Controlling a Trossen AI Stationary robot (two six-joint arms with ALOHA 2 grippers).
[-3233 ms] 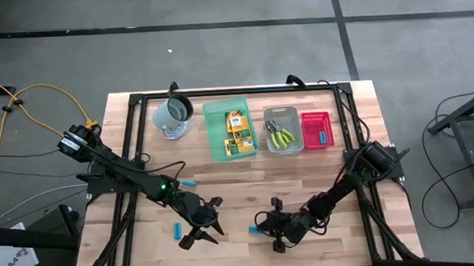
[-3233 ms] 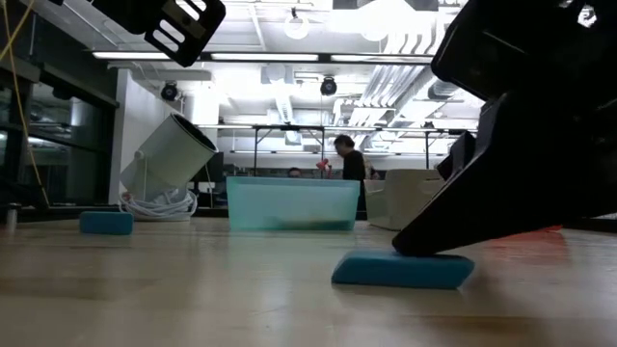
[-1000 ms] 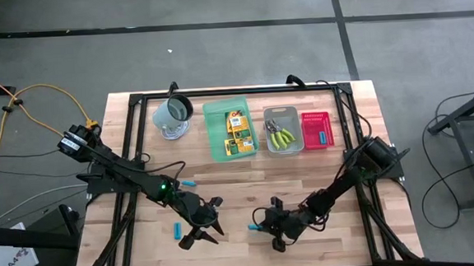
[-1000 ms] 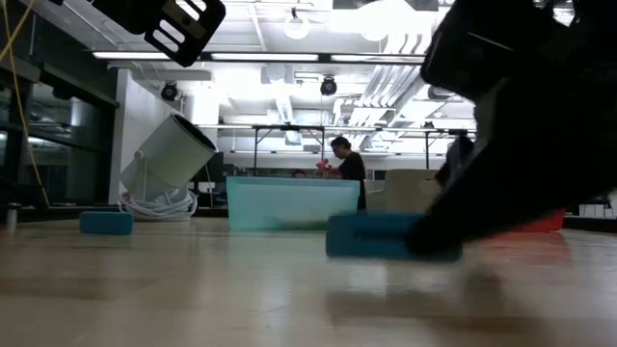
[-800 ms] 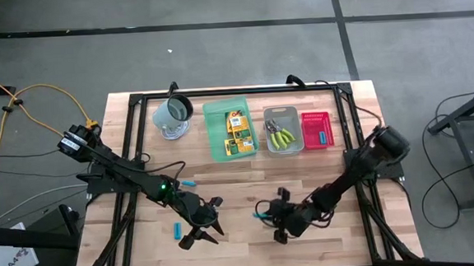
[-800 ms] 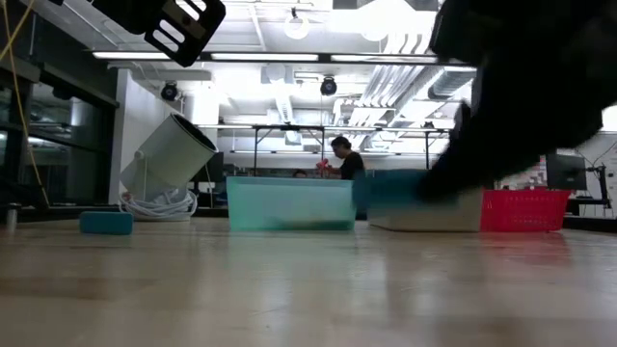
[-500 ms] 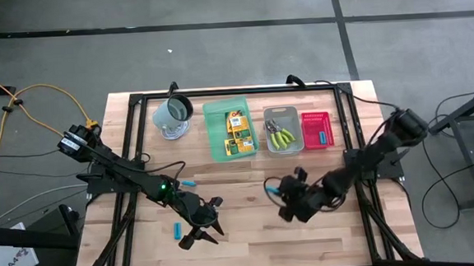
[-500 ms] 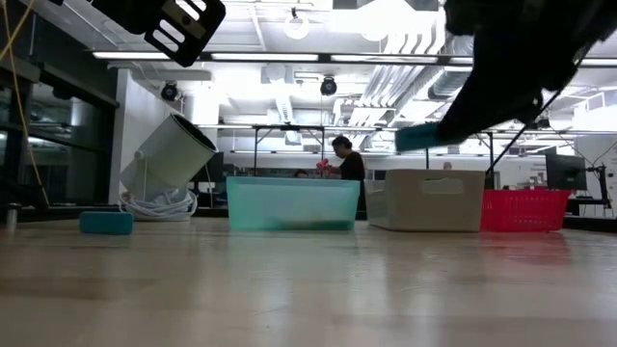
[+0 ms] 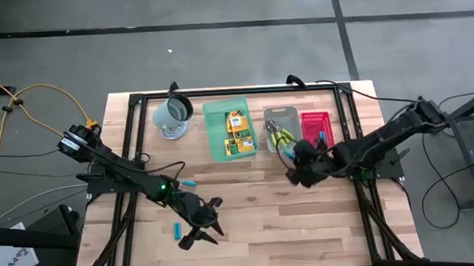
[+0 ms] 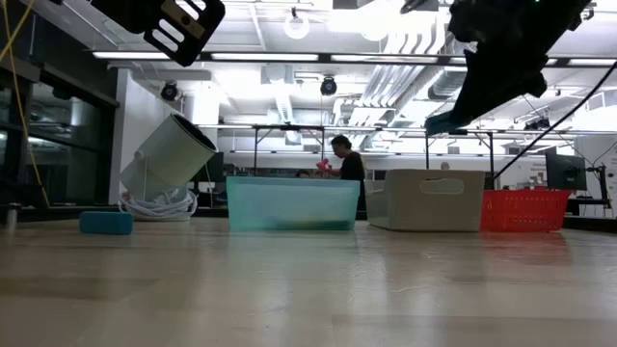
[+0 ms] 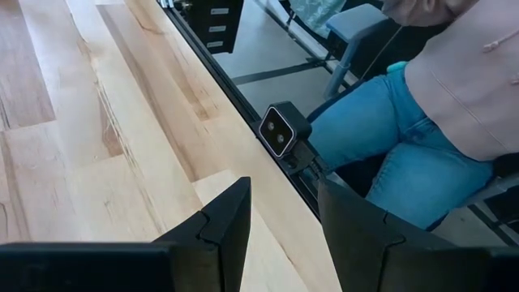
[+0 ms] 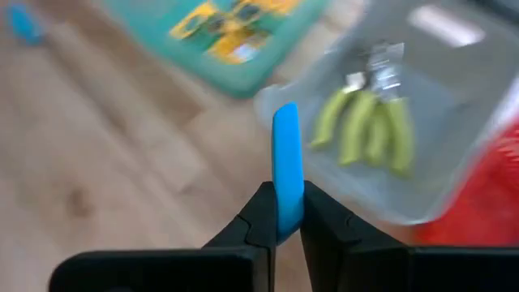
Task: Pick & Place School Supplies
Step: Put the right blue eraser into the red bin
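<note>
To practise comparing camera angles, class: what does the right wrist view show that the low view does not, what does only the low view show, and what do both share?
Only the right wrist view shows what lies in the trays: yellow-green-handled tools in the grey tray, yellow boxes in the green tray. Only the low view shows the tilted mug and a person behind. Both show the right gripper shut on a blue piece near the grey tray.

Boxes [image 9: 237, 130] in one tray [image 9: 213, 143] — pliers [image 9: 281, 133] in the next [image 9: 269, 116].
</note>
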